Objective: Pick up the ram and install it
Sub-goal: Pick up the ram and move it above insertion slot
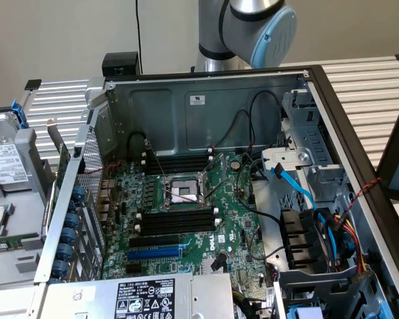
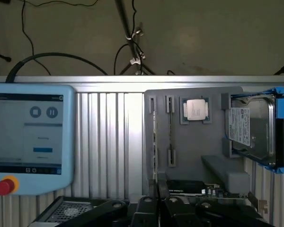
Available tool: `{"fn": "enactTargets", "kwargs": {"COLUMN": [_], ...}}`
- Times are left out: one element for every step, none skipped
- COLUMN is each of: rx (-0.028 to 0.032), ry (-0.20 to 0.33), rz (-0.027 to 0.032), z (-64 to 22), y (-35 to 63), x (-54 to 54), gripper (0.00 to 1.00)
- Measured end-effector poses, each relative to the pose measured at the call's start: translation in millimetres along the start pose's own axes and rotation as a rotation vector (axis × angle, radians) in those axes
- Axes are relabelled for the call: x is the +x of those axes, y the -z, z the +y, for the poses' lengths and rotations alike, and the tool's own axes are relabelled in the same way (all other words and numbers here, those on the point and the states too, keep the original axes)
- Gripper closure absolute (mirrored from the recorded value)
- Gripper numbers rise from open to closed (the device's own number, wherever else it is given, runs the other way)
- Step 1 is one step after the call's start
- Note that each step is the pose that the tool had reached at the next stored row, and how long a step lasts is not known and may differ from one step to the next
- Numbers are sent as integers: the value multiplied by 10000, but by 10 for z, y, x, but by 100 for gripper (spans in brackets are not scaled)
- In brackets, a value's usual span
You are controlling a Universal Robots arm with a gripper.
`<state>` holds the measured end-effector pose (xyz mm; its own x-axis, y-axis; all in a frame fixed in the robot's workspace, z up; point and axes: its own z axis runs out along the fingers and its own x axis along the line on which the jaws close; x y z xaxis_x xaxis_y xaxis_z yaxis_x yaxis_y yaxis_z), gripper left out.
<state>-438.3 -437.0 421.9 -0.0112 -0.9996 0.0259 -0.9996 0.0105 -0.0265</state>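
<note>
In the wrist view a ram (image 2: 155, 142) stands on its thin edge in a groove of the grey holder plate (image 2: 189, 151). My gripper (image 2: 159, 210) is in front of that plate. Its black fingers (image 2: 146, 210) are close together, shut on another thin ram held between them. The exterior view looks into the open computer case (image 1: 206, 106), where the motherboard (image 1: 233, 219) carries long black memory slots (image 1: 176, 222) with white end clips on either side of the CPU socket (image 1: 183, 189). The arm's grey and blue joint (image 1: 263, 23) rises behind the case.
A CPU (image 2: 196, 109) and a hard drive (image 2: 253, 127) in a blue frame sit on the holder plate. A teach pendant (image 2: 31, 137) with a red stop button lies beside it. Cables (image 1: 319, 212), a drive cage (image 1: 319, 266) and a blue expansion slot (image 1: 156, 254) crowd the case.
</note>
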Motion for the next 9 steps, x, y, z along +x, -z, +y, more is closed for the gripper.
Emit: {"fn": "enactTargets", "kwargs": {"rx": [0,0,-1,-2,-3,-1,-1,-1,-2], "ry": [-1,-3,-3,-3,-3,-4,-5,-6,-6], "rz": [-33,-68,-97,-127,-154,-175,-191,-206,-220], "z": [-39,-72,-106,-140,-175,-208,-238,-268,-306], "y": [1,0,0,0,-1,-3,-4,-5,-5], "x": [-1,-1,-1,-2,-2,-3,-4,-5,-6], "gripper": [88,88,88,88,88,88,88,88,88]}}
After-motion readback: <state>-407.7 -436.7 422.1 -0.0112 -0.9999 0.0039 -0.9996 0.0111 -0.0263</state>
